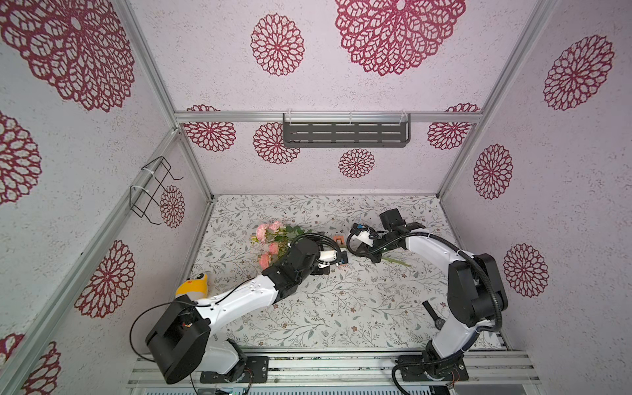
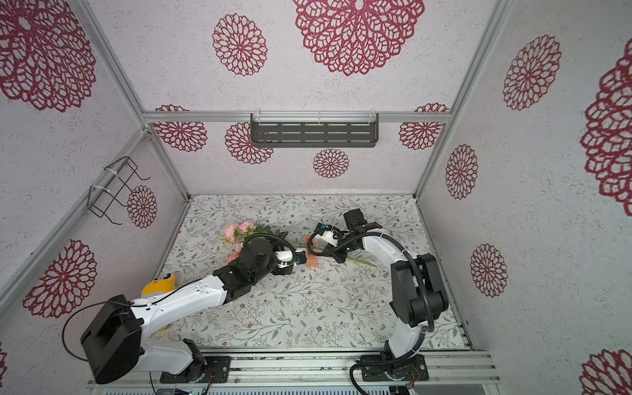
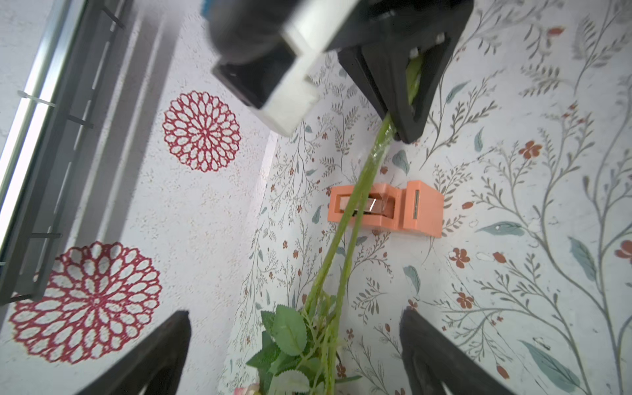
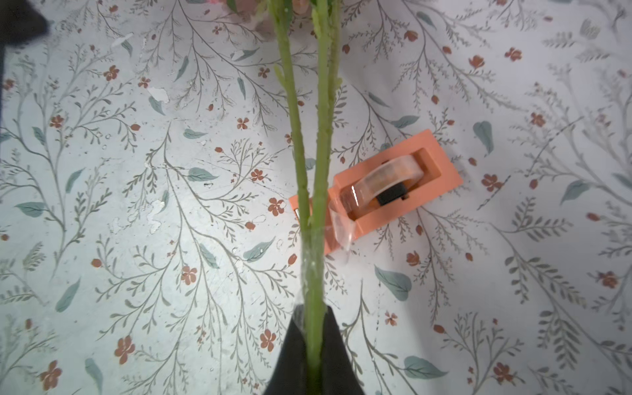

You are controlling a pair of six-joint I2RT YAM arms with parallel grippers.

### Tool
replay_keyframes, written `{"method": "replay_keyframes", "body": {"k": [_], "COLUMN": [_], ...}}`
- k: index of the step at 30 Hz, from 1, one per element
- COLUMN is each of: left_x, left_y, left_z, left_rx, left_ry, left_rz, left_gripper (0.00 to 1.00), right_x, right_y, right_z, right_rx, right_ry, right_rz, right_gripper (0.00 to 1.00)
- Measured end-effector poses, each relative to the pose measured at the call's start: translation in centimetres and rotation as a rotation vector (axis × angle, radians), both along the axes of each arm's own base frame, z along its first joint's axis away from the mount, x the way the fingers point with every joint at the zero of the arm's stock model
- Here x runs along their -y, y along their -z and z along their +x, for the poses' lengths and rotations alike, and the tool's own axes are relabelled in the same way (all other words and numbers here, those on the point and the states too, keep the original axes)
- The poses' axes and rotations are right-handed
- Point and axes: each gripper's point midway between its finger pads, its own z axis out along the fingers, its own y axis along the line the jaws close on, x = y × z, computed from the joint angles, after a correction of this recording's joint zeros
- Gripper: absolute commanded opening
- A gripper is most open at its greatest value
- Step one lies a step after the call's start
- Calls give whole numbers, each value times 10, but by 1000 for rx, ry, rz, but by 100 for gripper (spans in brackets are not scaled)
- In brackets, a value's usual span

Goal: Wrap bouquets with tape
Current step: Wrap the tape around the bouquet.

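Right wrist view: my right gripper (image 4: 313, 342) is clamped on the bouquet (image 4: 321, 136) stems, which cross the orange dispenser (image 4: 434, 164) at its cutter end, with tape (image 4: 313, 260) wound round them. My left gripper (image 3: 294, 313) gapes wide and empty, astride the leaves. Next, I reckon, I break the strip from the dispenser.

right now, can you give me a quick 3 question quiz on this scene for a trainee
1. True or false: the left gripper is shut on the bouquet.
2. The tape dispenser is: A blue, B orange, C green?
3. Fill in: the right gripper holds the bouquet by its ____.
Key: 1 false, it is open; 2 B; 3 stems.
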Motion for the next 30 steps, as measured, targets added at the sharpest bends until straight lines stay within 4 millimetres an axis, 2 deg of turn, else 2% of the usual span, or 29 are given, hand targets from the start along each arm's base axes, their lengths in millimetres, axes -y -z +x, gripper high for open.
{"method": "replay_keyframes", "body": {"k": [4,6,8,13,15,18,22,30], "left_x": [-35,-38,-32,-8,0,10,16,24], "left_y": [-29,-34,-31,-13,0,30,64,69], "left_z": [7,5,-1,-10,-10,-15,-34,-26], "left_rx": [-54,-84,-139,-316,-376,-461,-613,-708], "left_ry": [-1,29,74,184,211,253,313,333], "left_rz": [-159,-188,-190,-169,-150,-102,-36,22], "left_gripper": [98,98,98,98,98,100,92,81], "right_x": [-5,-6,-5,-10,-17,-22,-23,-29], "right_y": [-1,3,7,16,10,-5,-18,-19], "right_z": [-3,-9,-15,-24,-24,-24,-28,-43], "right_rx": [207,319,430,713,839,1014,1236,1458], "right_ry": [-41,-69,-92,-160,-175,-169,-141,-166], "right_rz": [-13,-21,-26,-91,-116,-126,-156,-280], "right_gripper": [0,0,0,0,0,0,0,0]}}
